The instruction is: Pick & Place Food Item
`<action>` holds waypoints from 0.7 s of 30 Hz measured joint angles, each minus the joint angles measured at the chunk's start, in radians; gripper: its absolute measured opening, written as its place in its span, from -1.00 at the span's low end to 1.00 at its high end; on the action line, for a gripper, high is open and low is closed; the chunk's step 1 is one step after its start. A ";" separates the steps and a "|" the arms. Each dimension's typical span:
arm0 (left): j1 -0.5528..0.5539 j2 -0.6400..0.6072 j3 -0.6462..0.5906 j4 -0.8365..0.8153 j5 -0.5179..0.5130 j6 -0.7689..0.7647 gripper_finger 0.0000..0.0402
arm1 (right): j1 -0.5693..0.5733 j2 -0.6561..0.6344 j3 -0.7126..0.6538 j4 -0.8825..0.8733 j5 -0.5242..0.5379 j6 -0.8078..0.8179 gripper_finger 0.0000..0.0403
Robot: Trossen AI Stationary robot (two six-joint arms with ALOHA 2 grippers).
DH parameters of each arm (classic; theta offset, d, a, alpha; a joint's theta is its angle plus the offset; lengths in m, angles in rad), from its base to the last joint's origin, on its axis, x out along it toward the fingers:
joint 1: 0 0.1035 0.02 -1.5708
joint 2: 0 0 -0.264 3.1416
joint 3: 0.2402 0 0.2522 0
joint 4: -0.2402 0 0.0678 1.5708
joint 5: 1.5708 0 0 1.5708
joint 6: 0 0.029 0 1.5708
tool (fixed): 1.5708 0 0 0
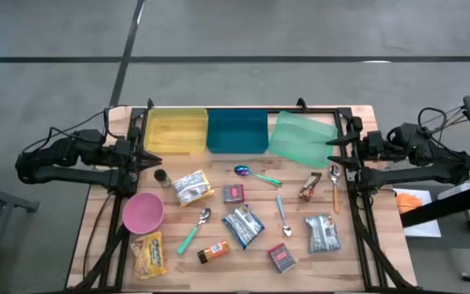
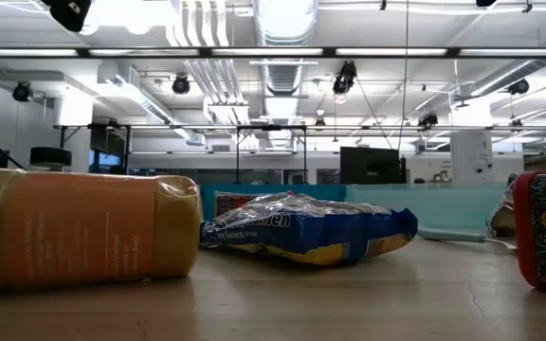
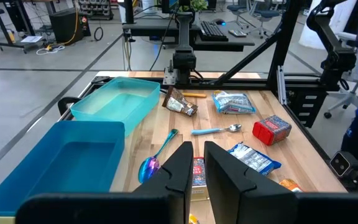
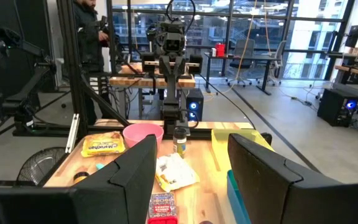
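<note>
**Both arms waiting at the table's edges, food spread between them**

We are looking down on a wooden table [image 1: 96,220] where nothing is being held. The left gripper [image 1: 155,158] is hovering at the table's left edge, just in front of the yellow bin [image 1: 175,131], and in its wrist view we are seeing its two dark fingers [image 3: 178,171] standing nearly pressed together, only a narrow slit between them and nothing in it. The right gripper [image 1: 333,152] is hovering at the right edge beside the light green bin [image 1: 302,137]; its fingers [image 4: 137,165] are standing clearly spread, with nothing between them.

The food items are lying on the open boards between the arms, in front of the row of three bins, the teal bin [image 1: 237,131] in the middle. We are picking out a silver snack bag [image 1: 191,187] near a small dark-capped jar [image 1: 163,177], a blue snack bag [image 1: 243,225] at the centre, another silver bag [image 1: 321,233] to the right, a yellow instant noodle packet at the front left, an orange bottle [image 1: 214,251] lying on its side, and a red box [image 1: 281,257] at the front. A pink bowl [image 1: 143,212] is sitting near the left arm, and several spoons are lying scattered among the packets.

In the right wrist view, a person [image 4: 92,37] is standing in the room beyond the table.
</note>
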 joint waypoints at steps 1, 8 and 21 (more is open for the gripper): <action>0.000 0.000 0.000 0.000 0.000 0.000 -0.75 | 0.000 0.000 0.000 0.000 0.000 0.000 -0.02; 0.000 0.000 0.000 0.000 0.000 0.000 -0.75 | 0.000 0.000 0.000 0.014 0.000 0.147 -0.02; 0.000 0.000 0.000 0.057 -0.041 -0.234 -0.75 | 0.000 0.032 0.001 0.260 0.005 0.357 -0.02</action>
